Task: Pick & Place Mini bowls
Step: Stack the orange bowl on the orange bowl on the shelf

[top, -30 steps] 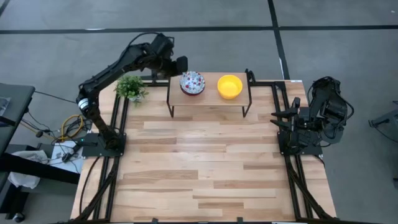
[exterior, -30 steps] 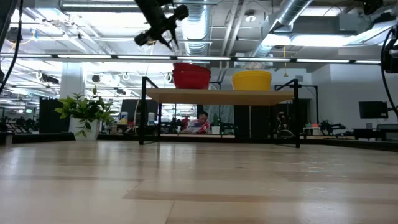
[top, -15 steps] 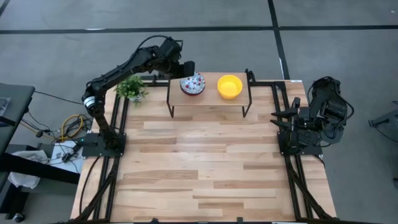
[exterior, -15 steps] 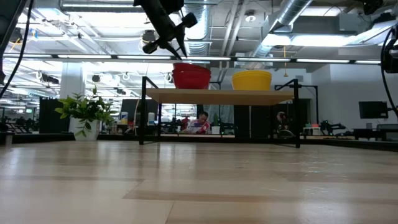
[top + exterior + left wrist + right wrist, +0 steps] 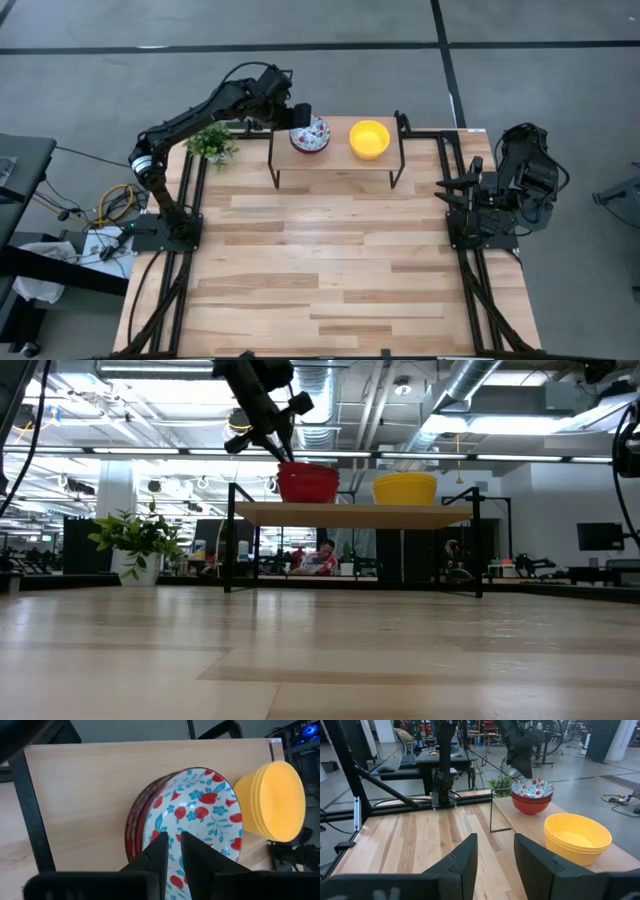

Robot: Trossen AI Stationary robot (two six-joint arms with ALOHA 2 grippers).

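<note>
A stack of floral mini bowls (image 5: 312, 133), red outside (image 5: 308, 483), and a stack of yellow mini bowls (image 5: 369, 139) rest on a raised wooden shelf (image 5: 340, 165) at the table's far side. My left gripper (image 5: 172, 845) slants down over the top floral bowl (image 5: 200, 820), at its left rim (image 5: 283, 457). Its fingers stand a narrow gap apart. My right gripper (image 5: 495, 842) waits open at the table's right edge (image 5: 455, 192), holding nothing. My left gripper has its fingertips (image 5: 162, 837) at the left rim of the top floral bowl, coming from above and slanting from the table's left. I cannot tell whether they touch the rim. The bowl sits upright on its stack.
A small green potted plant (image 5: 211, 142) stands left of the shelf, close under the left arm. The shelf stands on black metal legs (image 5: 232, 540). Black frame rails run along both table sides. The wide wooden tabletop (image 5: 330, 260) lies in front of the shelf.
My left gripper has come down and toward the table's right, from above and to the left of the shelf onto the left rim of the floral bowl stack. The bowls have kept their places.
</note>
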